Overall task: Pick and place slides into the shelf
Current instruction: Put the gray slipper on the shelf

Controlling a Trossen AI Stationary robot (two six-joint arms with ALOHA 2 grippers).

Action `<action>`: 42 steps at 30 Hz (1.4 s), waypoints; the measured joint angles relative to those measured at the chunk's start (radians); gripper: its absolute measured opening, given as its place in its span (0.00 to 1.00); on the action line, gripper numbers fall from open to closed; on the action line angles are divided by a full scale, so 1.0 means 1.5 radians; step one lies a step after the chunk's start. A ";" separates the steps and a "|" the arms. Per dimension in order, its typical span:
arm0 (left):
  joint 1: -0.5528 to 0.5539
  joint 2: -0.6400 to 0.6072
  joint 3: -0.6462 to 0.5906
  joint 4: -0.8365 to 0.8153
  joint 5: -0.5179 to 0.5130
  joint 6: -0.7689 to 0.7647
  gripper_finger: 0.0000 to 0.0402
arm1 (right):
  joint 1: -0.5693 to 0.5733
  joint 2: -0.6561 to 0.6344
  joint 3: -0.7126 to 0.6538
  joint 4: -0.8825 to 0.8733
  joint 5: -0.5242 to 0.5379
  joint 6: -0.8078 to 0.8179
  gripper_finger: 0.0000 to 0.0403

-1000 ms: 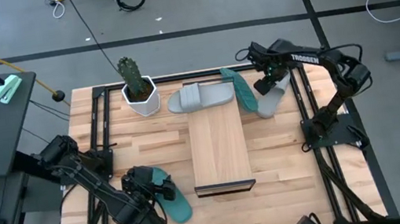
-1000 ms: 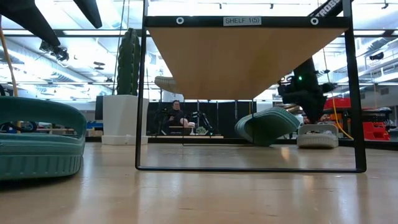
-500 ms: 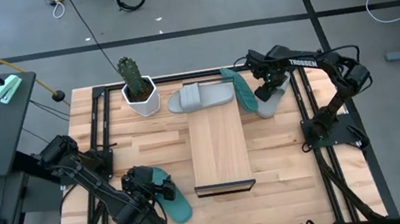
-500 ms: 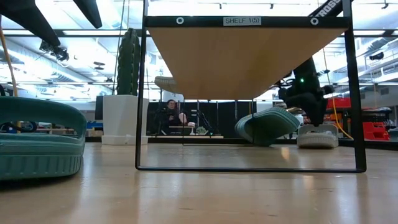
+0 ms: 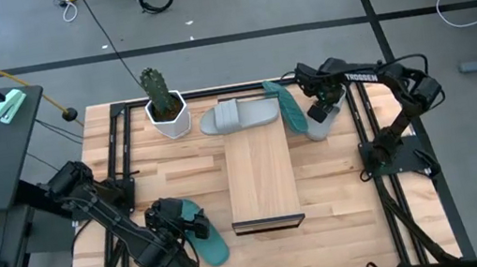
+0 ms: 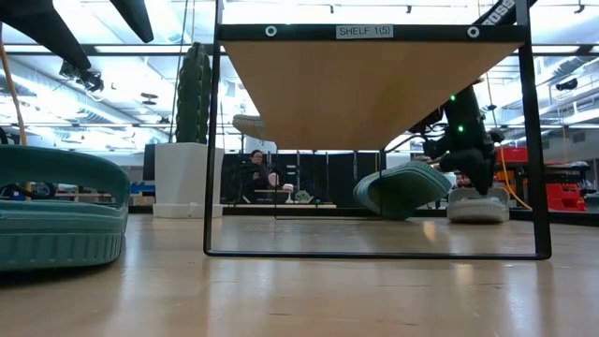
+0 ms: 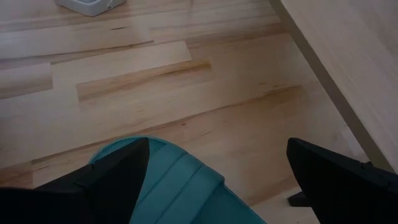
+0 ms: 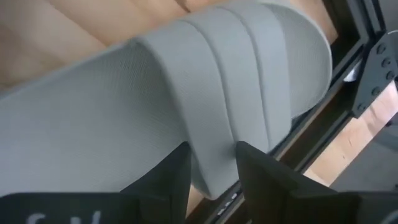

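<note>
The light-wood shelf (image 5: 263, 182) stands mid-table. One grey slide (image 5: 238, 116) lies across its far end. A teal slide (image 5: 286, 105) stands tilted on its edge by the shelf's far right corner. A second grey slide (image 5: 319, 125) lies flat on the table right of it. My right gripper (image 5: 319, 108) hangs open just above its strap (image 8: 249, 81). The other teal slide (image 5: 201, 232) lies on the table near the left edge. My left gripper (image 7: 217, 180) is open, held well above the table, with its left finger over this teal slide (image 7: 180, 186) and its right finger over bare table. My right gripper comes at the grey slide's strap (image 8: 214, 155) from above, and the strap's ridged band shows between its two fingers (image 8: 158, 180). I cannot tell whether the fingers touch it. The slide lies flat on the table.
A cactus in a white pot (image 5: 163, 107) stands at the far side, left of the shelf. Black frame rails (image 5: 365, 124) run along the table's left and right sides. Bare tabletop (image 5: 177, 166) lies between the pot and my left gripper. A person sits in the room beyond (image 6: 260, 176).
My right gripper has moved a little toward the table's near edge and down onto the right-hand grey slide, and its wrist has turned. The slides and my left arm have stayed put.
</note>
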 joint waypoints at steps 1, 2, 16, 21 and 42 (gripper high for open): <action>0.000 0.000 0.000 0.000 0.000 0.000 0.96 | 0.000 0.000 -0.006 0.006 0.002 -0.002 0.33; 0.000 0.000 0.000 0.000 0.000 0.000 0.96 | 0.000 -0.001 -0.014 0.014 0.003 -0.003 0.33; 0.000 0.000 0.000 0.000 0.000 0.000 0.96 | 0.002 -0.001 -0.048 0.066 0.034 -0.027 0.21; 0.000 0.000 0.000 0.001 0.000 0.000 0.96 | 0.002 -0.001 -0.043 0.064 0.020 -0.045 0.04; 0.001 0.000 0.000 -0.003 0.000 0.011 0.96 | 0.061 -0.116 -0.043 0.010 -0.014 -0.068 0.24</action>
